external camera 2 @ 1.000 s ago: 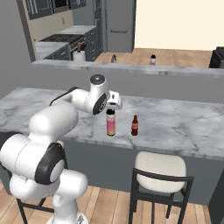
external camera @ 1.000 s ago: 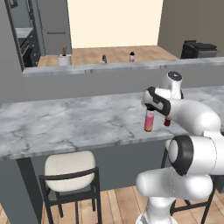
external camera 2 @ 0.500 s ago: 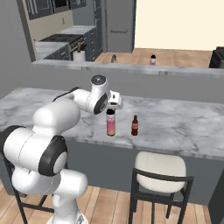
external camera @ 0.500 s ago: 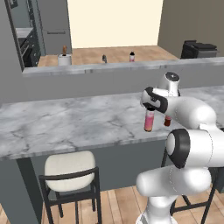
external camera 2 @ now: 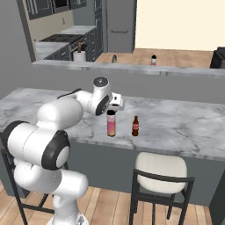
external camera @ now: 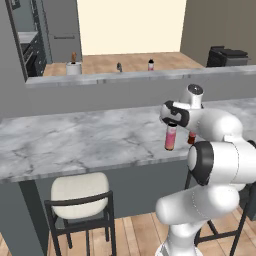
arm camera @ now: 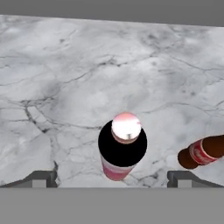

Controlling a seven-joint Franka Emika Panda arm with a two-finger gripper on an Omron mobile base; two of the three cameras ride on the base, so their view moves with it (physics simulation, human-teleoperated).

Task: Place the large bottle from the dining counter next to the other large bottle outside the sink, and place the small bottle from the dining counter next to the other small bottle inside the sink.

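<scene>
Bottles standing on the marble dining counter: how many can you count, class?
2. The large pink bottle stands directly below the open gripper; the small brown bottle stands apart just beside it. One more bottle shows on the far counter.

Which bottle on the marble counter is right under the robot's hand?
The tall pink bottle. The open tool hangs straight above its cap, while the small brown bottle stands off to one side.
</scene>
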